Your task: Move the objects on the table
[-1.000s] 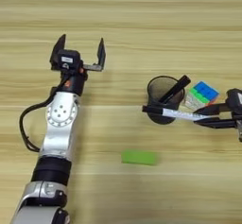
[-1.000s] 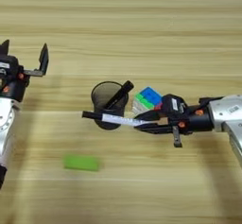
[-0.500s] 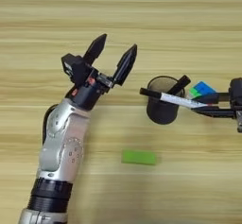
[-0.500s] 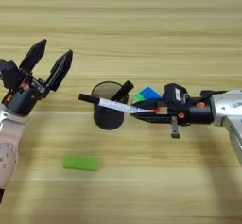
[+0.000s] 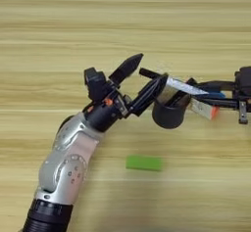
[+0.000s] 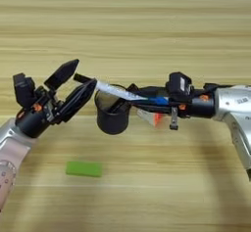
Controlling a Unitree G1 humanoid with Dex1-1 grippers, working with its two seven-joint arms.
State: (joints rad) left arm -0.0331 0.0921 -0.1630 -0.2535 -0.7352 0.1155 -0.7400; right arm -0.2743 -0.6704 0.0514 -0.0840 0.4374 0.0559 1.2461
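Nearest the robot, a small flat bright-green rectangular block [image 5: 143,163] lies on the light-wood table [image 5: 122,20], whose plank grain runs in horizontal lines. The block is matte, with square edges, and nothing touches it.

To the left of it the left arm, a smooth silver shell with round bolt heads, reaches up and to the right. The left gripper [image 5: 143,76] has two black, tapering, pointed fingers spread wide apart; the black cap end of the marker pen [image 6: 120,92] sits between them, and the lower finger's tip is in the air above the rim of a black cup [image 5: 169,112]. Whether the fingers touch the cap cannot be told.

The black cup is round, dark and matte, and stands just beyond and to the right of the block. The slim white marker pen, with its printed barrel, is held slanted above the cup's mouth.

The right gripper [image 6: 139,99] comes in from the right on a silver forearm, its long thin black fingers closed on the pen's barrel. To the right of the cup, under those fingers, sits a multicoloured cube [image 5: 205,109] showing white, orange-red and blue faces.
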